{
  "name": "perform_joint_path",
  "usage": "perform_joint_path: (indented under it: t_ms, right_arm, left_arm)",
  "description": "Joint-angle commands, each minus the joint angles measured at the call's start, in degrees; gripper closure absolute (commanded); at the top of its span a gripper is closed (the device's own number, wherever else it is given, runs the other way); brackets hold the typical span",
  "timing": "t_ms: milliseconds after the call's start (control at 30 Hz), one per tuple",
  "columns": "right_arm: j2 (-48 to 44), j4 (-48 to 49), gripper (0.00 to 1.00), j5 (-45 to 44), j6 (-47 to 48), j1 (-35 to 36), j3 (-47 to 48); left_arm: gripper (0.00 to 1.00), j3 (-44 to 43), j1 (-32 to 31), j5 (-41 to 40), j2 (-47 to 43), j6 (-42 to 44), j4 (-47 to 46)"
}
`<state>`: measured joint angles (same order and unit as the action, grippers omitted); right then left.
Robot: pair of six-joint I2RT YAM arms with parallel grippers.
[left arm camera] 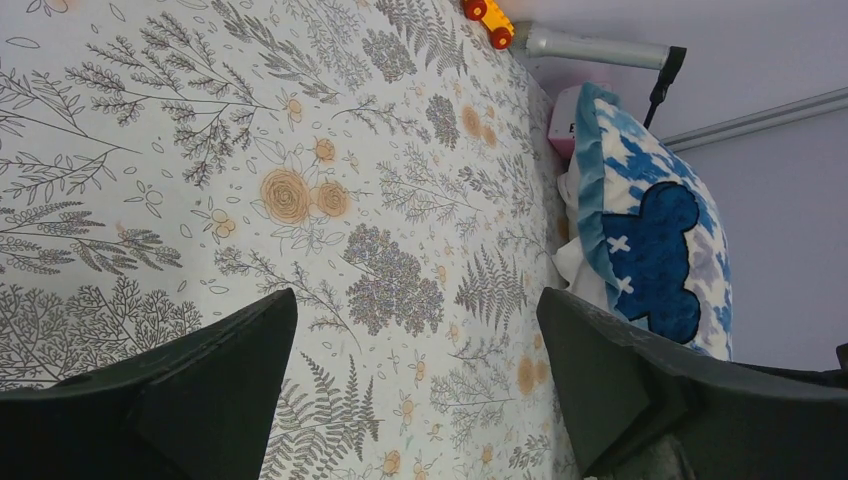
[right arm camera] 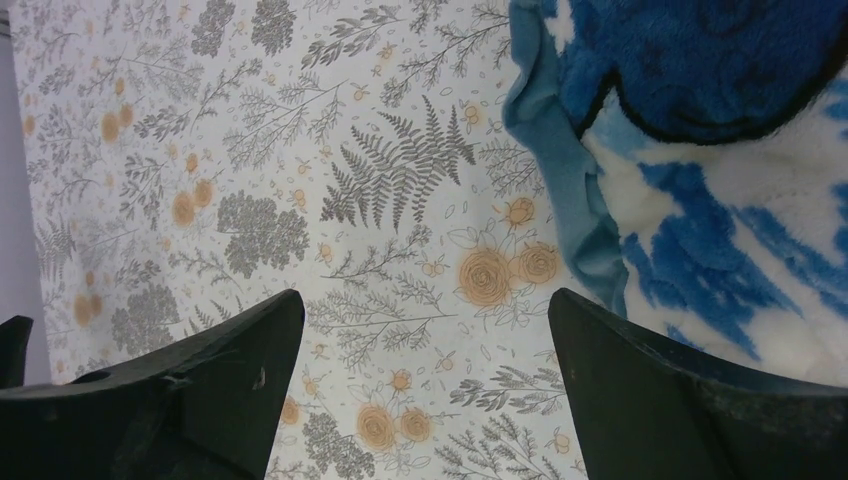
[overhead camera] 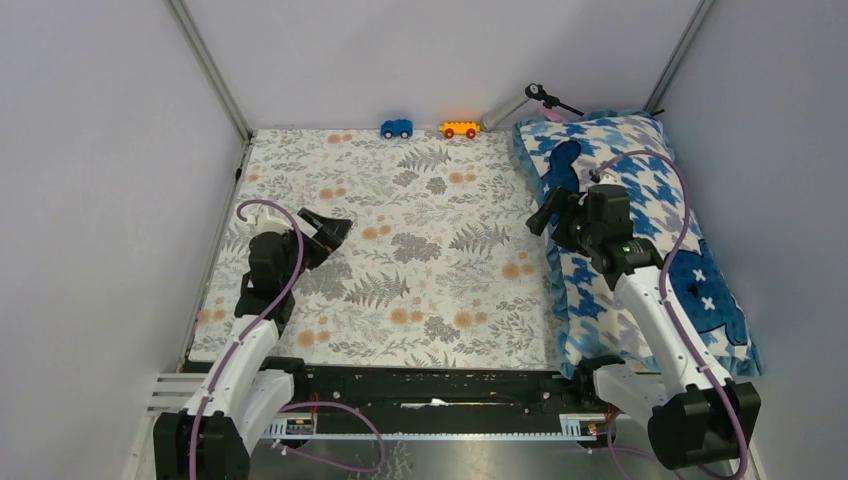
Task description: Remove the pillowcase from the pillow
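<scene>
The 2 arms rise from the near edge of the worktop, which is covered by a grey-and-orange floral cloth (overhead camera: 420, 250). Midway back on the left, the left gripper (overhead camera: 330, 225) hangs over bare cloth. Its jaws are spread wide and pinch nothing, and in its wrist view only the printed pattern lies between the 2 dark fingers (left arm camera: 200, 390).

About as far in on the right, the right gripper (overhead camera: 545, 215) sits at the left edge of the pillowcase (overhead camera: 640, 180). These jaws are also spread and empty. In its wrist view, 1 finger (right arm camera: 680, 400) is over the blue-and-white fabric and the other is over the floral cloth, with the blue edging (right arm camera: 560, 160) between them. I cannot tell if they touch the fabric.

The pillowcase lies along the right side of the worktop, from the near edge to the far wall, printed face up. It is plump with the pillow inside. A little white fabric (left arm camera: 568, 265) shows beside the edging, and I cannot tell if it is pillow or lining.

At the far edge stand a blue toy car (overhead camera: 397, 128) and an orange toy car (overhead camera: 459, 129), with a grey rod (overhead camera: 505, 108) just beyond.
</scene>
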<state>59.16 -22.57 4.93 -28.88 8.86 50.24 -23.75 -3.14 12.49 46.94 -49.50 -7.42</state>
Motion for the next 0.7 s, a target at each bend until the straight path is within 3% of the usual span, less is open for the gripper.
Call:
perform_joint_path:
  t_ms: [0, 233, 467, 667]
  right_arm:
    - [1.3, 2.4, 0.0, -3.0, 2.0, -0.1, 2.0]
    - [-2.0, 7.3, 0.0, -2.2, 7.5, -0.1, 2.7]
    - [-1.2, 2.0, 0.0, -30.2, 14.7, -0.4, 8.6]
    - [10.0, 2.5, 0.0, -42.7, 17.2, 0.3, 8.5]
  left_arm:
    - [0.01, 0.8, 0.0, 2.3, -1.7, 0.8, -4.6]
    - [0.01, 5.3, -0.2, 8.7, 2.4, -1.1, -14.0]
    - [0.01, 8.9, -1.3, 13.0, 7.2, 1.5, -22.0]
    - [0.01, 12.1, -3.8, 16.0, 11.4, 2.1, -31.7]
